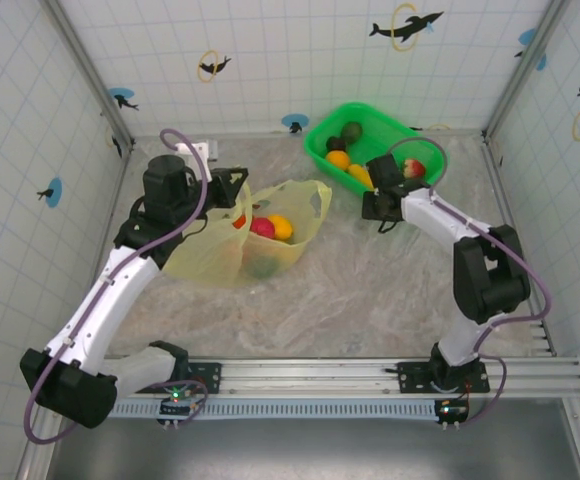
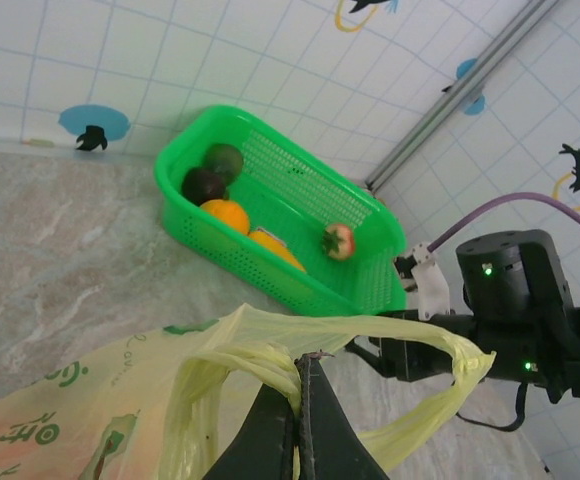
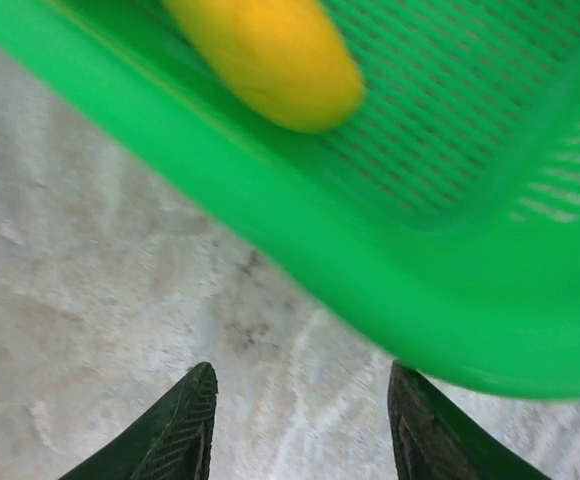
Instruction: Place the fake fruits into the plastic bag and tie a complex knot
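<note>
Two robot arms work over a bench point(image 1: 370, 300) of grey-beige marbled stone. One pale yellow-green bag point(image 1: 210, 255) lies left of centre, its mouth gaping. Four fruits show inside it: a pink-red one point(image 1: 261, 227), an orange-yellow one point(image 1: 282, 228) touching it, an orange-red one just left of the pink-red one, and a green one point(image 1: 262, 266) dim behind the film; whether more lie underneath cannot be told. The left tool point(image 2: 301, 372) is pinched tight on the bag's bunched rim. One bright green basket point(image 1: 390, 140) stands at the back right, apart from the bag. Five fruits lie in it: a dark green one point(image 2: 226, 159), a dark maroon one point(image 2: 202, 185), an orange one point(image 2: 225, 216), a yellow one point(image 3: 270, 55), and a pink-red one point(image 2: 338, 240) off by itself. The right tool point(image 3: 302, 375) hovers low over the bench just outside the basket's near wall, its fingers point(image 3: 192, 420) partly spread with nothing between them. Seen from the left wrist, a free bag handle point(image 2: 465, 350) crosses in front of that tool. Purple cables point(image 2: 530, 197) loop along the arms. White tiled walls point(image 1: 270, 40) with dolphin-and-ring stickers and blue dots close in the bench on three sides, with metal posts point(image 1: 85, 65) in the back corners and a metal rail point(image 1: 350, 375) at the near edge carrying the arm bases.
</note>
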{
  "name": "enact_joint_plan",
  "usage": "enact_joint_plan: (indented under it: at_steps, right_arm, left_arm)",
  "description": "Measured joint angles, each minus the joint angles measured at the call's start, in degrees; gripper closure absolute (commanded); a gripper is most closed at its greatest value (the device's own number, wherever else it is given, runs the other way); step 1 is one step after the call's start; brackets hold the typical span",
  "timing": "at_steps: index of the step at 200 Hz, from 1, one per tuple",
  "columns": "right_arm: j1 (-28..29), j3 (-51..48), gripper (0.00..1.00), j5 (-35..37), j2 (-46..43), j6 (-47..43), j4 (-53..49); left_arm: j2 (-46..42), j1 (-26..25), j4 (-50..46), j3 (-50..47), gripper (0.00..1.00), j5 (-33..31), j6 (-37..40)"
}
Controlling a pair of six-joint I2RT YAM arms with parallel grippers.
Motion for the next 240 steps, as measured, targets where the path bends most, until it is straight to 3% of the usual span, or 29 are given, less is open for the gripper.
enact_joint_plan:
  at_steps: [43, 78, 96, 129, 161, 190, 240]
  right_arm:
    - [0.6, -9.6, 0.45, -11.2, -15.6, -0.5, 9.9]
    - [1.3, -11.5, 0.41, -21.9, -28.2, 0.1, 16.1]
    - [1.2, -12.2, 0.32, -28.4, -31.7, 1.4, 19.8]
    - [2.1, -13.8, 0.31, -38.4, -32.5, 4.3, 24.1]
    - [5.1, -13.8, 0.36, -41.8, -28.7, 4.6, 24.5]
    - [5.9, -13.8, 0.59, -42.9, -25.6, 5.4, 25.4]
    - [5.9, -12.3, 0.63, -43.0, -21.9, 5.9, 27.6]
  left_arm:
    - [-1.6, 0.0, -2.3, -0.5, 1.00, 0.1, -0.6]
    - [-3.7, 0.0, -3.7, -0.7, 1.00, -0.1, -0.6]
    - [-3.8, 0.0, -3.7, -1.1, 1.00, -0.3, -0.6]
    - [-3.8, 0.0, -3.9, -2.1, 1.00, -0.9, -0.6]
    - [-3.8, 0.0, -4.2, -2.5, 1.00, -1.2, -0.6]
    - [-3.8, 0.0, -4.7, -2.5, 1.00, -1.5, -0.6]
    - [-3.6, 0.0, -4.7, -2.5, 1.00, -1.3, -0.7]
